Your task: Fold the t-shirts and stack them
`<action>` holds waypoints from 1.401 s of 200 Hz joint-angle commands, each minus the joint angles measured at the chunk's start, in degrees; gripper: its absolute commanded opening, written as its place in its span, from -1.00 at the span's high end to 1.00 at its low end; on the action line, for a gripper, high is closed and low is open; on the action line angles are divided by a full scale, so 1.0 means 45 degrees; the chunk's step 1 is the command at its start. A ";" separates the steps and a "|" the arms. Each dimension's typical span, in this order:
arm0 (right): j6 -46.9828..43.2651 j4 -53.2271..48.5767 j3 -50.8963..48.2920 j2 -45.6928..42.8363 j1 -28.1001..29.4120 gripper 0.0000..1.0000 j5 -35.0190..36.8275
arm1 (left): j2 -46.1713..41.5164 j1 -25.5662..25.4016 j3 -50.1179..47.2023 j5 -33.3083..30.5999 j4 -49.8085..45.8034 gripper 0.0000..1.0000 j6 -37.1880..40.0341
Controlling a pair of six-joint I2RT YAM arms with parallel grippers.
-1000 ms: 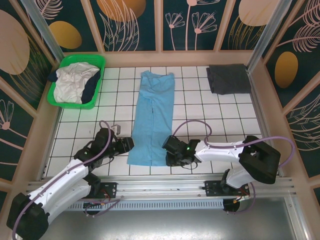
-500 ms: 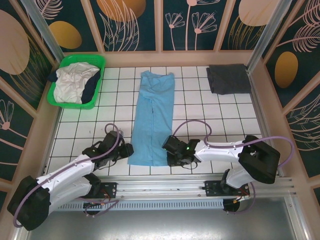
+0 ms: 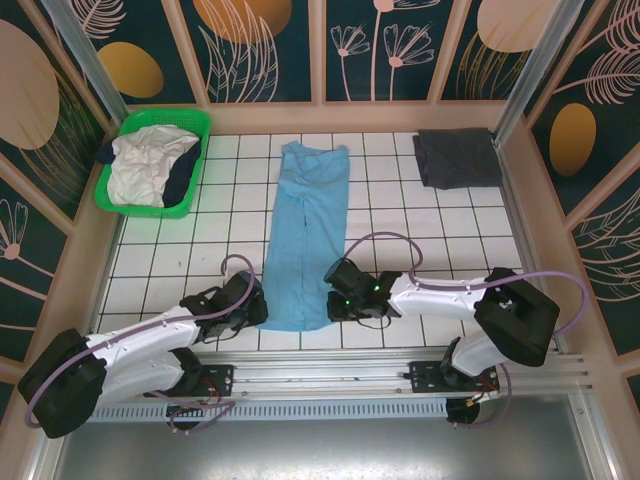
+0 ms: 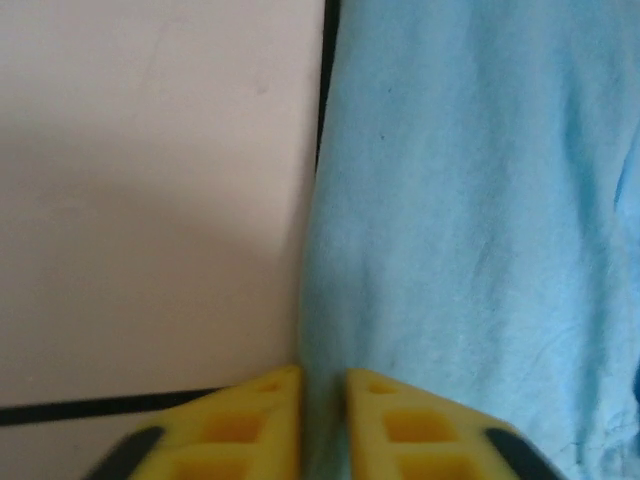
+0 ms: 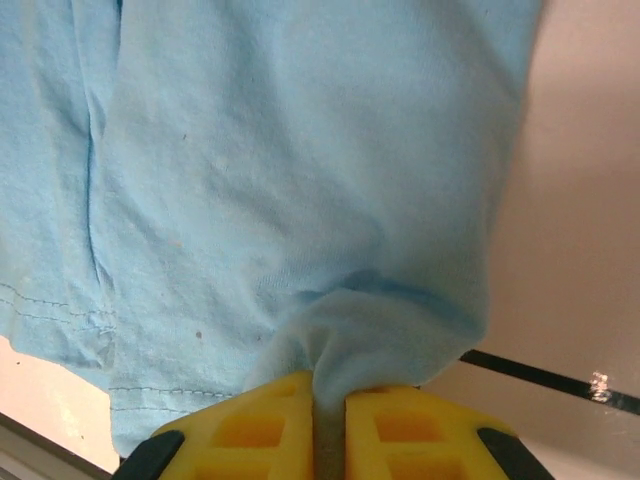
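Note:
The light blue t-shirt [image 3: 305,230], folded lengthwise into a narrow strip, lies down the middle of the white tiled table [image 3: 430,250]. My left gripper [image 3: 258,306] sits at the near left corner of the strip. In the left wrist view its yellow fingers [image 4: 250,425] are closing on the cloth's left edge [image 4: 322,300]. At the near right corner, my right gripper [image 3: 333,300] is shut on a bunched fold of blue cloth [image 5: 370,320]. A dark grey t-shirt [image 3: 457,157] lies folded at the far right. White and navy t-shirts [image 3: 150,165] are heaped in the basket.
The green plastic basket [image 3: 196,165] stands at the far left corner. Wooden rails border the table on the left, right and far sides. Bare tiles lie on both sides of the blue strip, and the metal base rail [image 3: 330,385] runs along the near edge.
Both grippers have been closing on the near corners of the blue t-shirt. The left arm came down to the cloth's edge, and the near hem has drawn slightly away from the table's front.

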 commanded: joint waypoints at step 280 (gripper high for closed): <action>-0.4056 0.1263 0.9415 0.7805 -0.8038 0.72 -0.4120 | 1.1615 0.6045 1.0858 0.3007 0.4462 0.44 0.3488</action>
